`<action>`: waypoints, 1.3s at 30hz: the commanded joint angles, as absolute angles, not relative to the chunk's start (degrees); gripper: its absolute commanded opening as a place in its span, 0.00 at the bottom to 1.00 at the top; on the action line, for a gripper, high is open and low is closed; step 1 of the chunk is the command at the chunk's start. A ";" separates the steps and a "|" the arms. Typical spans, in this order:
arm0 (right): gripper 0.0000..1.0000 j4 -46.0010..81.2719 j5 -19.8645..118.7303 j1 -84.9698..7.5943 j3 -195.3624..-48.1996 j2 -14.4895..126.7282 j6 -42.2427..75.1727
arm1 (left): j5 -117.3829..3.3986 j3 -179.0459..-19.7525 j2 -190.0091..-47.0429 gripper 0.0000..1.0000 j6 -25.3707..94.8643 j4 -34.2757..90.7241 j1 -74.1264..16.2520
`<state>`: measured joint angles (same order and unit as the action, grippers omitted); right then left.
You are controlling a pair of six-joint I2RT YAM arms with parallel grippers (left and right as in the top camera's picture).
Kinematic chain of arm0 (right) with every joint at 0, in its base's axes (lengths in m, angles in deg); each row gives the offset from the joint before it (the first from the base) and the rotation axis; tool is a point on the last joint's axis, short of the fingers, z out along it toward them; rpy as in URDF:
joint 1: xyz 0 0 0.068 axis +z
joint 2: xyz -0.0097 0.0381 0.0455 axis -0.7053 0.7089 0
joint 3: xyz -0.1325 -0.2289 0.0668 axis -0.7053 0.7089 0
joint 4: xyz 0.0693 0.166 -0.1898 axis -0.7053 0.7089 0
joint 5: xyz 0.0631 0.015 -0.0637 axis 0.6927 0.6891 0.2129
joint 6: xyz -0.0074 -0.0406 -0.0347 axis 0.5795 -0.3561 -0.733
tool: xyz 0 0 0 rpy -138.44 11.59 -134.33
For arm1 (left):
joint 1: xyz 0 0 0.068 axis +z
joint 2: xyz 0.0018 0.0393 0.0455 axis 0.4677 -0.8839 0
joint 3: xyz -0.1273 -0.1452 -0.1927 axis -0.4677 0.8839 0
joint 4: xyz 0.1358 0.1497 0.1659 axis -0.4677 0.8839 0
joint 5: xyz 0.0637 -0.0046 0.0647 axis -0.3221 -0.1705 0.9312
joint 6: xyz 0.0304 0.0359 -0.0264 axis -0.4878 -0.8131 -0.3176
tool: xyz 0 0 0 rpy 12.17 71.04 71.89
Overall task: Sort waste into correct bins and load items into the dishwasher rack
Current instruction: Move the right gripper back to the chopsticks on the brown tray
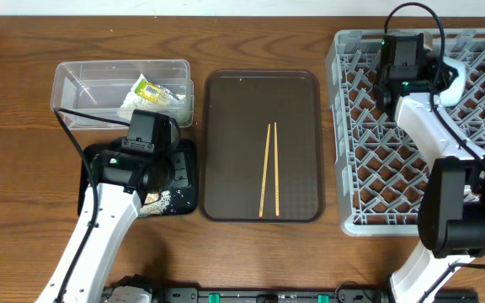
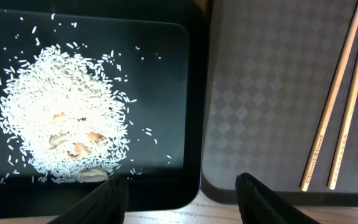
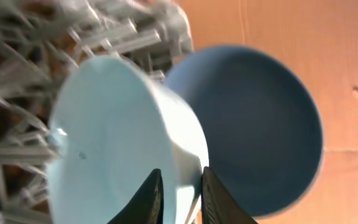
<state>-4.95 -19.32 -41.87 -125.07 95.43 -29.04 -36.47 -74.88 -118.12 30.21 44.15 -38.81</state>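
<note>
The black tray holds a pile of white rice grains with a few brown bits; it also shows in the overhead view. My left gripper is open and empty above its near right corner; it also shows in the overhead view. The clear tub holds crumpled tissue with a yellow-green wrapper. Two chopsticks lie on the brown serving tray. My right gripper is shut on the rim of the white bowl, over the grey rack. The dark blue dish stands just behind. No cups show.
The brown serving tray lies right beside the black tray. The rack's upright pegs stand close around the bowl. The right arm reaches across the rack. A cable loops by the tub.
</note>
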 commanded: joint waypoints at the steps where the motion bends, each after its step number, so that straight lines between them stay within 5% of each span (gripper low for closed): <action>1: 0.15 -7.40 -14.42 -41.61 -123.87 96.26 -30.33 | -35.81 -75.16 -117.62 0.59 30.76 44.39 -38.57; 7: 0.14 -12.67 -12.98 -42.17 -123.87 96.26 -36.28 | -36.18 -75.16 -117.62 0.59 31.44 44.13 -38.57; 13: 0.37 -10.37 -9.53 -42.17 -123.87 96.26 -33.02 | -36.18 -75.16 -117.62 0.59 31.61 44.08 -38.57; 26: 0.52 -5.08 -4.21 -42.15 -123.87 93.90 -25.83 | -36.18 -75.16 -117.62 0.59 31.61 44.10 -38.57; 30: 0.66 -5.26 -2.18 -42.15 -123.89 89.64 -25.26 | -36.21 -75.16 -117.62 0.59 31.61 44.08 -38.57; 32: 0.77 -4.32 1.80 -41.96 -123.89 86.93 -24.28 | -36.21 -75.16 -117.62 0.59 31.61 44.10 -38.57; 39: 0.81 11.50 30.01 -37.41 -123.89 78.47 -23.53 | -36.16 -75.16 -117.62 0.59 31.59 44.10 -38.57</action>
